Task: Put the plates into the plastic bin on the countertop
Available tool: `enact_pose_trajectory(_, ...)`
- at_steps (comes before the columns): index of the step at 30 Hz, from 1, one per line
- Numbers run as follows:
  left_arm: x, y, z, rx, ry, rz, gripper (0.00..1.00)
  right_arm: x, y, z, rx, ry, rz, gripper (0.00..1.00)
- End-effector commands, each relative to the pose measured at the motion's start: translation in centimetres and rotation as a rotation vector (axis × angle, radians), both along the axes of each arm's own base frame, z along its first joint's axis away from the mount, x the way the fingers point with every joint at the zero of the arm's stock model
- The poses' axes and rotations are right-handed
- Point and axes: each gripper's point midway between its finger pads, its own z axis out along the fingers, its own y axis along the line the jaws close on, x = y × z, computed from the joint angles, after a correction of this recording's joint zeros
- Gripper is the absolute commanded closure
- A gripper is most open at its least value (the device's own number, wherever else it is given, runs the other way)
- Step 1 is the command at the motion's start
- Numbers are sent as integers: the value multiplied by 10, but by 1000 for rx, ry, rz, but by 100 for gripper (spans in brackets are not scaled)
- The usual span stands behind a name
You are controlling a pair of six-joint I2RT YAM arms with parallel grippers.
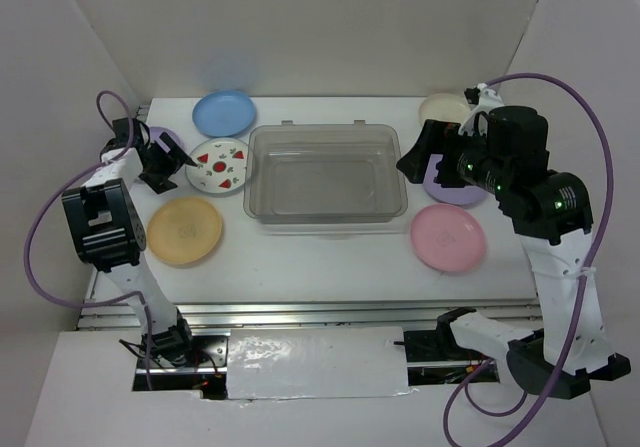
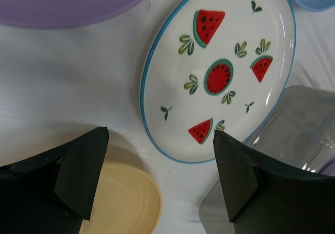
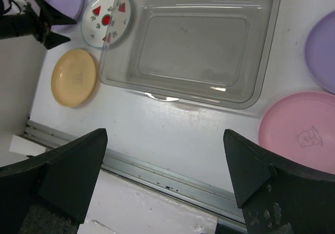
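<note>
Plainly unstarted: bin (image 1: 327,175) empty, plates (image 1: 448,237) outside from eight to four o'clock; left gripper (image 2: 160,133) and right gripper (image 3: 165,133) gape, empty.

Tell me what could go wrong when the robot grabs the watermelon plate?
1. The watermelon plate lies flat, so the open left gripper might slip off its thin rim.
2. The bin, yellow plate and lavender plate sit close by, and the gripper could bump them.
</note>
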Motion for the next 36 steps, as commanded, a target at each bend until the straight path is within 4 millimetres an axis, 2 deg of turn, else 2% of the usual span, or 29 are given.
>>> enact_pose_trajectory(1, 29, 3, 8, 11, -75, -39, 6, -6, 5, 18, -15, -97, 48, 0)
enact_pose_trajectory(2, 33, 6, 9, 22, -69, -30, 7, -6, 6, 17, -18, -94, 50, 0)
enact_pose_trajectory(4, 33, 5, -5, 30, -30, -27, 10, -6, 5, 19, -22, -98, 49, 0)
enact_pose_trajectory(7, 31, 5, -23, 47, 9, -26, 20, -7, 6, 23, -19, -110, 52, 0)
enact_pose_trajectory(8, 29, 5, -31, 53, 25, -27, 26, -8, 6, 23, -19, -112, 56, 0)
enact_pose_trajectory(12, 24, -2, -54, 54, 66, -45, 37, -8, 5, 25, -21, -116, 47, 0)
enact_pose_trajectory(13, 23, -2, -54, 62, 67, -47, 41, -8, 5, 25, -22, -116, 47, 0)
enact_pose_trajectory(18, 19, -2, -63, 91, 81, -51, 45, -7, 5, 27, -20, -118, 43, 0)
enact_pose_trajectory(21, 18, -3, -68, 92, 84, -46, 64, -7, 5, 28, -19, -119, 42, 0)
enact_pose_trajectory(22, 17, -3, -68, 91, 82, -47, 84, -6, 5, 28, -21, -118, 38, 0)
enact_pose_trajectory(24, 16, -2, -61, 100, 74, -40, 97, -6, 4, 28, -22, -116, 35, 0)
enact_pose_trajectory(26, 14, -2, -55, 119, 71, -41, 100, -5, 4, 28, -22, -117, 33, 0)
enact_pose_trajectory(28, 18, 2, -35, 153, 32, -31, 100, -4, 5, 28, -20, -114, 32, 0)
enact_pose_trajectory(31, 24, 8, -4, 220, -2, 1, 100, -4, 5, 27, -21, -113, 32, 0)
enact_pose_trajectory(32, 28, 6, 17, 244, -38, 4, 100, -3, 6, 26, -21, -110, 35, 0)
enact_pose_trajectory(36, 36, 6, 71, 263, -127, 46, 100, -1, 5, 26, -21, -104, 28, 0)
